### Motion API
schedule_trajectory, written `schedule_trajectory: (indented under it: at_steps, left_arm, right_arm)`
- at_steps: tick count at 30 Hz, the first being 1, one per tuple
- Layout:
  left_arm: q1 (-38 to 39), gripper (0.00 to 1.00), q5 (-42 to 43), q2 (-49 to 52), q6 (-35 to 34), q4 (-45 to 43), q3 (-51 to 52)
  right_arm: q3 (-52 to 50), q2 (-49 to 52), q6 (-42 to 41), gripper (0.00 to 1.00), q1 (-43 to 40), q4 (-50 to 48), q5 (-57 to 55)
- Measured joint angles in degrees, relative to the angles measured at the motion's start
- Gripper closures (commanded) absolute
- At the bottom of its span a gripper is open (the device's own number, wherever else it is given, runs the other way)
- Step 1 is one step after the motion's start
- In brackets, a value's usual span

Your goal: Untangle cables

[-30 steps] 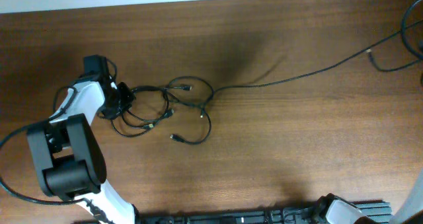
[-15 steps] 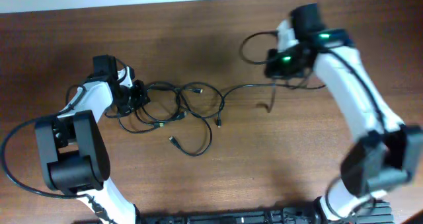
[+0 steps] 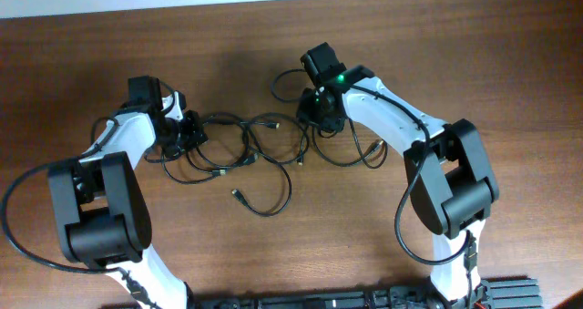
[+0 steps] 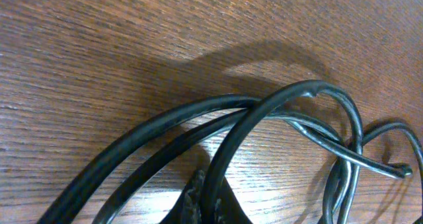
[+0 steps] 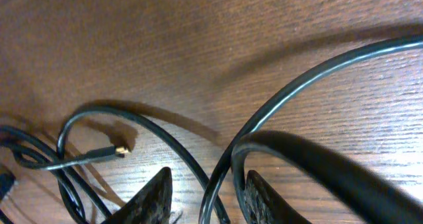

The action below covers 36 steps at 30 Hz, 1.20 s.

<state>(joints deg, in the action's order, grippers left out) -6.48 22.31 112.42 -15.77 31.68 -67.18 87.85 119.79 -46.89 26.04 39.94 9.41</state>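
Observation:
The cables [image 3: 248, 152] lie as a loose tangle of thin black loops on the wooden table, with small plug ends [image 3: 240, 192] sticking out. My left gripper [image 3: 189, 132] is at the tangle's left end. In the left wrist view it [image 4: 210, 201] is shut on one black cable [image 4: 264, 112] that arches up from the jaws. My right gripper [image 3: 321, 108] is low over the loops at the tangle's right end. In the right wrist view it [image 5: 210, 184] is open, and two cable strands [image 5: 291, 85] run between its fingers. A gold-tipped plug [image 5: 120, 150] lies to the left of it.
The brown wooden table [image 3: 474, 45] has a white strip along its far edge. A black rail [image 3: 364, 300] runs along the front edge between the arm bases. More cable loops [image 3: 364, 154] trail right of the right gripper.
The right arm came into view and swept left from the far right to the tangle, bringing the long cable with it into loops. The left gripper has stayed on its cable.

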Motion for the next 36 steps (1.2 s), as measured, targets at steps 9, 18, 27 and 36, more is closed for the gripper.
schedule_trajectory:
  at_steps: [9, 18, 27, 36]
  left_arm:
    - [0.0, 1.0, 0.04, 0.0, 0.04, 0.22, 0.0]
    - [0.5, 1.0, -2.89, -0.17, 0.2, 2.47, -0.39]
    - [0.55, 0.97, -5.22, -0.5, 0.2, 4.11, -0.72]
    - [0.55, 0.89, -5.64, -0.57, 0.22, 4.13, -0.76]
  right_arm:
    - [8.66, 2.38, 7.87, 0.96, -5.86, 0.13, -0.09]
    - [29.16, -3.96, 30.51, 0.96, -32.79, 11.52, -1.49]
    - [29.35, 8.13, 57.66, 0.93, -51.21, -8.02, -3.61]
    - [30.01, 18.32, 47.93, 0.01, -53.0, -2.05, 2.16]
